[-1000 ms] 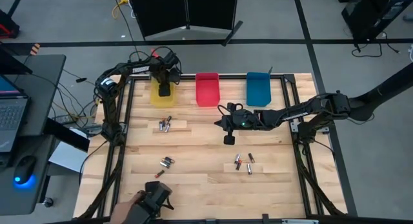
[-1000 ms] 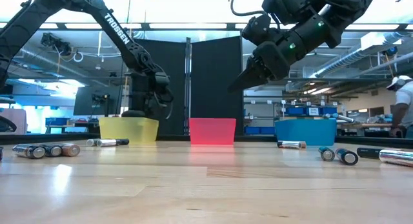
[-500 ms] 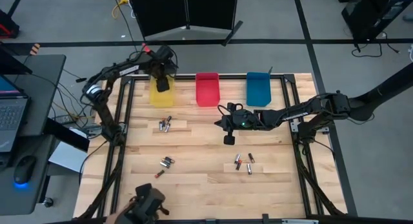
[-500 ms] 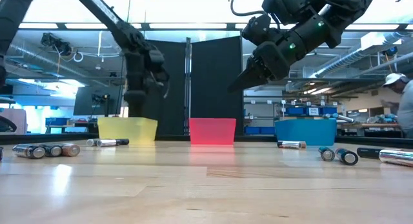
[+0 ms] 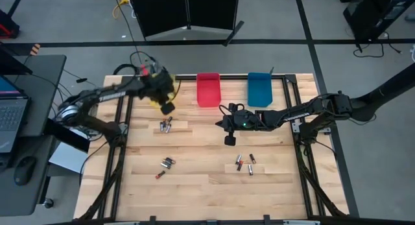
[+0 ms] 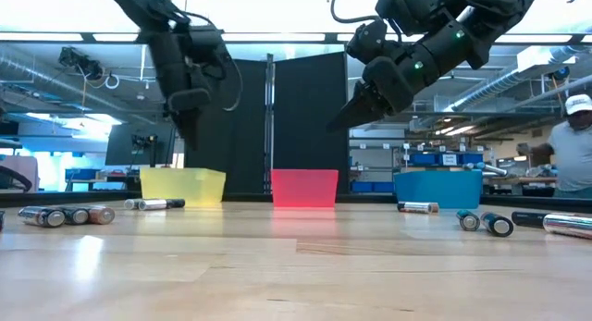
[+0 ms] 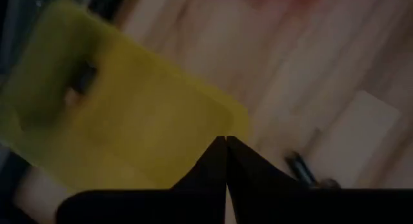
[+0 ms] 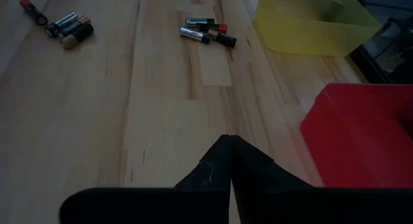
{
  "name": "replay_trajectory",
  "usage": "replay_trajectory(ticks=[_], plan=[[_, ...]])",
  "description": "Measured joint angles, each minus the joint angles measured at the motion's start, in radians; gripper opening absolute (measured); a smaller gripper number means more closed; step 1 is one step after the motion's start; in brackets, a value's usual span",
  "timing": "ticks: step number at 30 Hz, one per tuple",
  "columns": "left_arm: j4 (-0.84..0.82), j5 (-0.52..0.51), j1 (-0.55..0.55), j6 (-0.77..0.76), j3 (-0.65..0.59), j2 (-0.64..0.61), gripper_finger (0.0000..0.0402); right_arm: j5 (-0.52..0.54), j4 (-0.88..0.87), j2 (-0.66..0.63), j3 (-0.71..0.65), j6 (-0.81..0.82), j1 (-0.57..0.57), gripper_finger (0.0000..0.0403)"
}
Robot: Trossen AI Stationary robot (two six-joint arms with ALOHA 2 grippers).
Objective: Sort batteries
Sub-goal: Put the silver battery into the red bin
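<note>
Here, the left gripper (image 5: 167, 107) hangs in the air, fingers pressed together with nothing between them, just off the near edge of the yellow bin (image 5: 157, 97), which sits at the far left of the wooden surface (image 5: 207, 186). Just beyond it toward the near side, a small cluster of batteries (image 5: 166, 126) lies on the left half of the surface, and a second group of batteries (image 5: 168, 163) rests nearer the front edge, a lone red-tipped battery (image 5: 159, 175) just beside it. At the middle of the far edge stands the red bin (image 5: 208, 89), with the blue bin (image 5: 259, 88) to its right. The right gripper (image 5: 229, 140) is raised above the centre of the surface, its fingers closed together and holding nothing, the arm reaching in from the right edge. A third group of batteries (image 5: 244, 163) lies right of centre, toward the front edge, close to that gripper but apart from it. In the low view a person in a cap (image 6: 571, 145) stands in the room behind the right side.
</note>
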Motion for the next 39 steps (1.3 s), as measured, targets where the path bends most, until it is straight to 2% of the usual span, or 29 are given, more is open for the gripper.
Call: replay_trajectory(ticks=[8, 13, 18, 25, 31, 39], plan=[[0.015, -0.065, -0.299, -0.563, -0.182, -0.181, 0.0009, 0.000, 0.000, 0.000, 0.000, -0.002, 0.000, 0.0019], [0.018, -0.160, -0.470, -0.860, -0.247, -0.190, 0.0017, 0.000, 0.001, 0.000, 0.000, -0.002, 0.000, 0.0017], [0.038, -0.223, -0.560, -1.051, -0.312, -0.181, 0.0048, 0.000, 0.009, 0.000, 0.000, -0.007, 0.000, 0.0016], [0.065, -0.231, -0.603, -1.232, -0.382, -0.180, 0.0118, 0.000, 0.008, 0.000, 0.000, -0.018, 0.000, 0.0018], [0.105, -0.216, -0.622, -1.298, -0.442, -0.175, 0.0171, 0.000, 0.008, 0.000, 0.000, -0.017, 0.000, 0.0016], [0.195, -0.300, -0.620, -1.303, -0.499, -0.175, 0.0198, 0.000, 0.014, 0.000, 0.000, -0.007, 0.008, 0.0018]])
